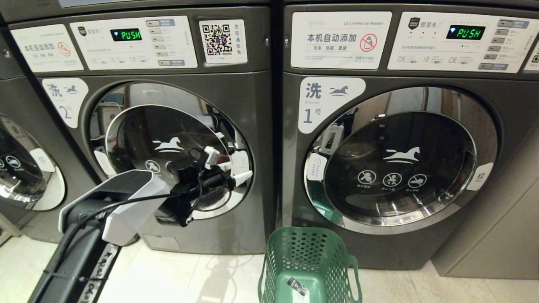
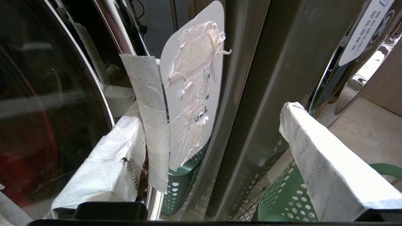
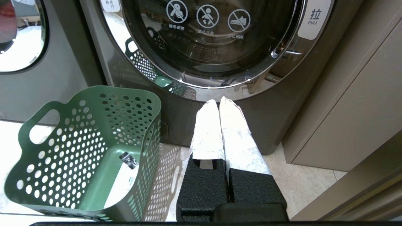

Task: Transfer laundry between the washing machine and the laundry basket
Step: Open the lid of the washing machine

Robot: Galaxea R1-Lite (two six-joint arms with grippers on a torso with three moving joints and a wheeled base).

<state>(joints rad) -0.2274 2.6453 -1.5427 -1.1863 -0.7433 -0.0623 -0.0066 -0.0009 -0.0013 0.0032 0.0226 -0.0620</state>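
Note:
The washing machine (image 1: 252, 105) marked "2" stands at the left with its round glass door (image 1: 139, 139) closed. My left gripper (image 1: 229, 166) hovers open at the door's right edge, its taped fingers (image 2: 326, 163) on either side of the white pull label (image 2: 194, 81) and chrome rim. A dim red patch (image 2: 15, 172), perhaps laundry, shows behind the glass. The green perforated laundry basket (image 1: 311, 252) sits on the floor between the two machines; only a small tag lies inside it (image 3: 94, 131). My right gripper (image 3: 218, 102) hangs shut and holds nothing, low in front of the right-hand machine.
A like machine marked "1" (image 1: 400, 168) stands to the right, its door closed. Part of a third machine (image 1: 25, 168) shows at the far left. A beige cabinet (image 1: 505, 219) flanks the right side. The floor (image 1: 189, 277) is pale tile.

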